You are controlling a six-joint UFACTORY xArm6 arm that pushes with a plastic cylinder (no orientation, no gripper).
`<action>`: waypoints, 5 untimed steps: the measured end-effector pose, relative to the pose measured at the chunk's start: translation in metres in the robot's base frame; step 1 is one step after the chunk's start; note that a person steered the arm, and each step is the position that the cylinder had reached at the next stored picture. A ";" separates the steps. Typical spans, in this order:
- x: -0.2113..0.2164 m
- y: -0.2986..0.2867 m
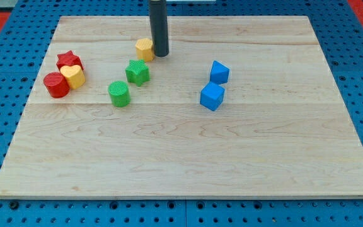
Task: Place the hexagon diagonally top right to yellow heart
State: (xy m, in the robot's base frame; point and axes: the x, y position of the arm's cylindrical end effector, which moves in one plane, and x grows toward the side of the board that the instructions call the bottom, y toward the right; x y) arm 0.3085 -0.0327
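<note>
The yellow hexagon [144, 48] lies near the view's top, left of centre. My tip [161, 54] stands just to its right, touching or nearly touching it. The yellow heart [73, 75] sits at the view's left, pressed between a red star [69, 61] above it and a red cylinder [56, 85] at its lower left. The hexagon is up and to the right of the heart, about a hundred pixels away.
A green star [137, 72] lies just below the hexagon, and a green cylinder [119, 93] is lower left of that. Two blue blocks [219, 72] [212, 96] stand right of centre. The wooden board [188, 157] rests on a blue pegboard.
</note>
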 end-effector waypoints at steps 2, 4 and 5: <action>-0.043 -0.049; -0.035 -0.092; -0.036 -0.090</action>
State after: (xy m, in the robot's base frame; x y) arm 0.2726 -0.1230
